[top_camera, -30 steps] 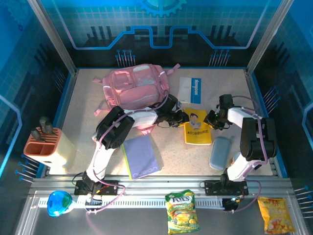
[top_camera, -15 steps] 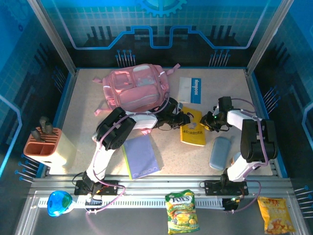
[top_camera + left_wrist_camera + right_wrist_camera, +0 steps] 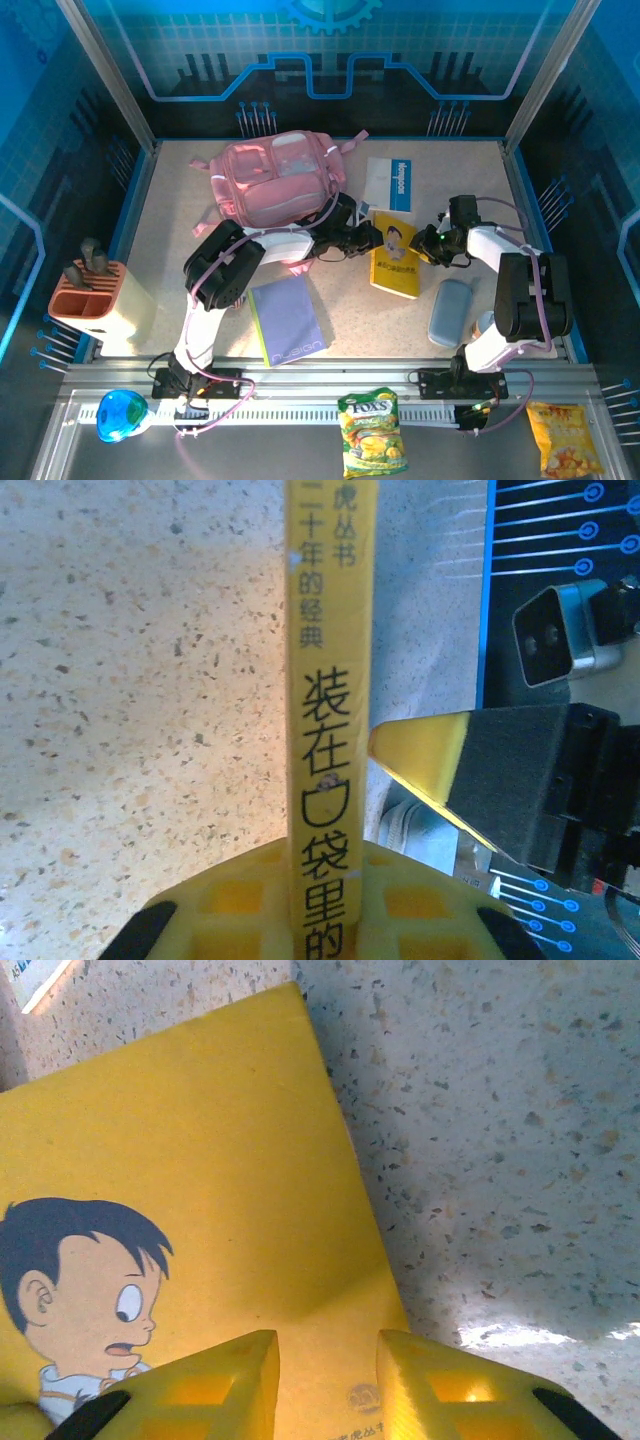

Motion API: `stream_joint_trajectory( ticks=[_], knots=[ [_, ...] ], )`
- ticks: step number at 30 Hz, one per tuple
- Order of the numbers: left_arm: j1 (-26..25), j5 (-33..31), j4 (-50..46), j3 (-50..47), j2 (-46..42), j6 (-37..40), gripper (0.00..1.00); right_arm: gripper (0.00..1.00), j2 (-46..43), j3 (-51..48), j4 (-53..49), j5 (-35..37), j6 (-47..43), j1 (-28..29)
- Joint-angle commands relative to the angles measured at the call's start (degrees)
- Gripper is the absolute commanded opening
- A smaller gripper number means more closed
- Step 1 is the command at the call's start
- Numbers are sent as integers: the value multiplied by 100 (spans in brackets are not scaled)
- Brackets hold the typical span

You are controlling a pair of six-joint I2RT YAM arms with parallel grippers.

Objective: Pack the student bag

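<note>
The left gripper (image 3: 365, 238) pinches the left edge of the thin yellow paperback (image 3: 398, 265) with its cartoon boy, holding it tilted, probably for lifting. The right gripper (image 3: 430, 244), jaws slightly spread, hovers at its right edge, seemingly as a stop. The soft pink fabric student bag (image 3: 275, 180) lies to the left, just behind.

Pink cloth bag (image 3: 275, 180), matt yellow paper book (image 3: 396, 262), speckled table (image 3: 165, 225)

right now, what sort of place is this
Probably a robot demo or test cell: an aluminium frame with blue circuit-print panels encloses a speckled table staged with a student bag and yellow book.
</note>
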Motion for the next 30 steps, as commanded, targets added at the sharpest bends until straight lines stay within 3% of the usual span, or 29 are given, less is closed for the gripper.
stream_joint_trajectory(
  ticks=[1, 7, 11, 14, 18, 25, 30],
  knots=[
    [50, 15, 27, 44, -232, 176, 0, 34, -220, -19, -61, -111, 63, 53],
    [254, -21, 31, -67, -561, 196, 0, 40, -483, -90, 155, -291, 110, 61],
    [563, -153, 164, -391, -1207, 93, 0, 61, -998, -404, 814, -821, 500, 68],
    [843, -361, 335, -679, -1734, -97, 0, 76, -1380, -659, 1567, -1259, 1181, 135],
    [1237, -749, 771, -1040, -2278, -532, 0, 86, -1528, -792, 2679, -1655, 2216, 475],
    [1457, -1570, 1348, -1389, -2902, -1124, 0, 99, -1484, -970, 4682, -1423, 4074, 1421],
    [1462, -1891, 1803, -1625, -3084, -1611, 0, 100, -1002, -1139, 6440, -1266, 5409, 1811]
  ],
)
